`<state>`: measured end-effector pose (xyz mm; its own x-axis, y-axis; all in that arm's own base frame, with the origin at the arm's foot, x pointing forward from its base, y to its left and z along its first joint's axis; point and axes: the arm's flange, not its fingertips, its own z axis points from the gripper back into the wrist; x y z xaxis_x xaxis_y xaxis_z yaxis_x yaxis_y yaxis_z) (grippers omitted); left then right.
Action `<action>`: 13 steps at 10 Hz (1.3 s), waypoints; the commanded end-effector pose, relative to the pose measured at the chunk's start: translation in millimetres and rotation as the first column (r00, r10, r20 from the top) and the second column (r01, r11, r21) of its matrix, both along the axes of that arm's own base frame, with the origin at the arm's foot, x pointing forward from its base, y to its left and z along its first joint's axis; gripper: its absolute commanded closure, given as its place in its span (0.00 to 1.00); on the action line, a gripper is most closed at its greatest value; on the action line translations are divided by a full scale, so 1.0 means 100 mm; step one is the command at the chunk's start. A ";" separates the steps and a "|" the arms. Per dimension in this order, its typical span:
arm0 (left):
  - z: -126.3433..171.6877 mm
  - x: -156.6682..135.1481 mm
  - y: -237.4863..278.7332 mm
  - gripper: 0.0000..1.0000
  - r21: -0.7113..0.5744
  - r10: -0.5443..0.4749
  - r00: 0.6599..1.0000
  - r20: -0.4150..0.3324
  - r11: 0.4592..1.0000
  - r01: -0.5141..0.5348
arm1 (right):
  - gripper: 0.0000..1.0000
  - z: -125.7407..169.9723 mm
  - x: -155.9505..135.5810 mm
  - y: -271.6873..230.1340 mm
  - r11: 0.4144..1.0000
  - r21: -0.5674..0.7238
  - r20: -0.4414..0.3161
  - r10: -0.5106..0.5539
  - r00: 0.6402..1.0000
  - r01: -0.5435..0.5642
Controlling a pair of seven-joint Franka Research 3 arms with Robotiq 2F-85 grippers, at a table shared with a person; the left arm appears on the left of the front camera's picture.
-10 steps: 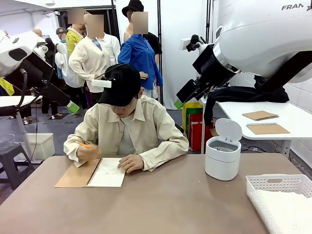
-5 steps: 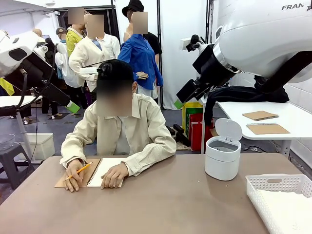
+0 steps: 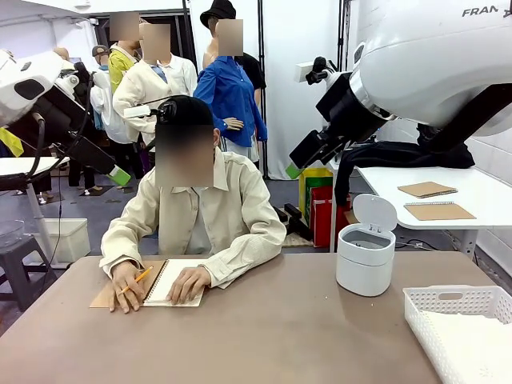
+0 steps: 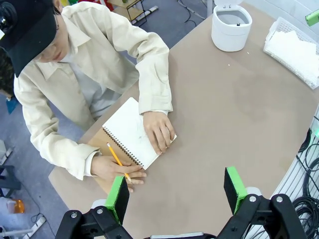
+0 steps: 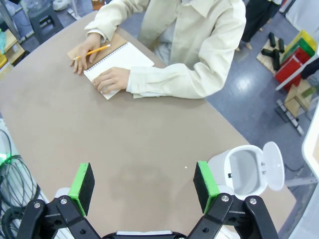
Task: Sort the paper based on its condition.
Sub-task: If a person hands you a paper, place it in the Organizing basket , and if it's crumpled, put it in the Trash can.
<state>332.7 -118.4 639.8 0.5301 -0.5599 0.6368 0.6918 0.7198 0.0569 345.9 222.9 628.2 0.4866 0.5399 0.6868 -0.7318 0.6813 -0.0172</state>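
Both grippers hang with jaws spread above the brown table (image 3: 280, 336), holding nothing.
The left gripper (image 4: 176, 186) and right gripper (image 5: 143, 180) each show 2 green pads set wide apart. Plain white paper (image 3: 472, 348) lies inside a white lattice plastic tray (image 3: 456, 294), just right of the small white round flip-lid bin (image 3: 366, 256). Well left of that bin, a person's 2 hands, one (image 3: 126, 280) holding a yellow pencil (image 3: 138, 279), rest on an open brown-covered spiral-bound notebook (image 3: 172, 282).

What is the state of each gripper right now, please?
Left gripper: open, holding nothing.
Right gripper: open, holding nothing.
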 end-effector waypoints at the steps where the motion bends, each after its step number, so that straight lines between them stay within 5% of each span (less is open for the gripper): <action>1: -0.01 0.00 0.00 0.00 -0.002 0.003 1.000 -0.003 1.000 -0.003 | 0.00 0.00 0.00 0.00 1.000 -0.002 -0.005 -0.001 1.000 0.001; 13: -0.01 0.00 0.00 0.00 -0.002 0.003 1.000 -0.003 1.000 -0.003 | 0.00 0.00 0.00 0.00 1.000 -0.002 -0.005 -0.001 1.000 0.001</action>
